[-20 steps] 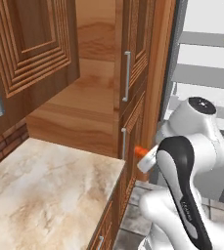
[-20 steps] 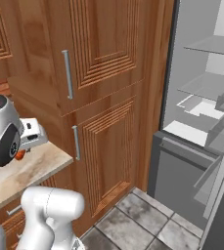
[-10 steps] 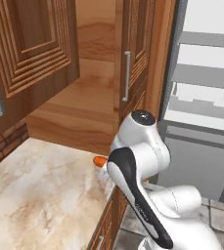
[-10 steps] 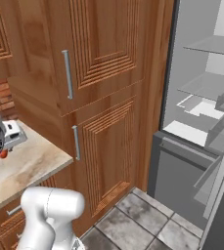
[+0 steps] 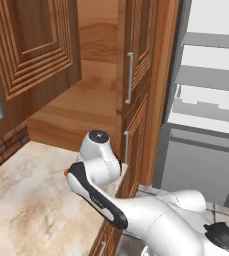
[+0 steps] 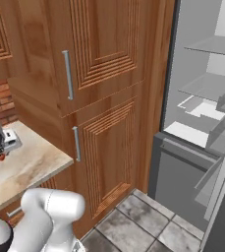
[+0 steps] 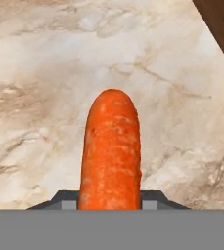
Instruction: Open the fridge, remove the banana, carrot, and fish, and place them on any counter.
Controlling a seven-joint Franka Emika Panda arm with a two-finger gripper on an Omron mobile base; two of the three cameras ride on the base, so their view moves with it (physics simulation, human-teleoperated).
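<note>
Hand view: the gripper (image 7: 110,202) is closed on the carrot (image 7: 111,151), whose rounded end points out over the marbled counter (image 7: 40,73). In the left base view the arm bends low over the counter (image 5: 21,210) beside the wooden cabinet (image 5: 136,75), with the fridge (image 5: 206,115) standing open to the right, a bit of yellow on an upper shelf.
</note>
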